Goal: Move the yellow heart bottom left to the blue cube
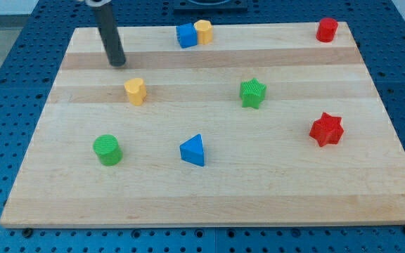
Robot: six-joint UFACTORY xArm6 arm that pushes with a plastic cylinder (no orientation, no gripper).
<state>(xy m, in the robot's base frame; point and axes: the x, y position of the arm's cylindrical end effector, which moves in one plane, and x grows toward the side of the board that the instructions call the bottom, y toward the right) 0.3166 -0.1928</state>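
Note:
The yellow heart (136, 91) lies on the wooden board at the view's upper left of centre. The blue cube (185, 35) sits near the view's top edge, touching a yellow block (204, 31) on its right. My tip (118, 62) is the lower end of a dark rod that comes down from the view's top left. It rests on the board just above and to the left of the yellow heart, a short gap apart, and well to the left of and below the blue cube.
A green cylinder (107, 150) sits at lower left, a blue triangle (193, 150) at lower centre, a green star (253, 93) right of centre, a red star (326, 129) at right, a red cylinder (327, 29) at top right. The board (294, 204) lies on a blue perforated table.

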